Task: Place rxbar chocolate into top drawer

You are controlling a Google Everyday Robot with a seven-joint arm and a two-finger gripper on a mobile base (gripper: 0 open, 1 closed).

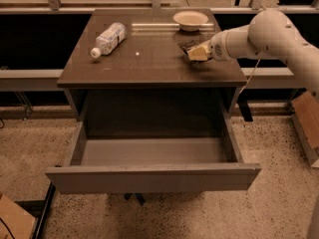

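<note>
The rxbar chocolate (185, 46), a small flat black bar, is held in my gripper just above the right part of the dark table (149, 66), just in front of the bowl. My gripper (197, 53) reaches in from the right, low over the tabletop, with its pale tip closed on the bar's near right end. The top drawer (152, 177) below the table is pulled wide open, and its grey inside holds nothing.
A clear plastic water bottle (108, 38) lies on its side at the table's left. A shallow pale bowl (190, 20) stands at the back right. A railing and a ledge run behind the table. Cardboard boxes sit on the floor at far right (306, 128) and bottom left.
</note>
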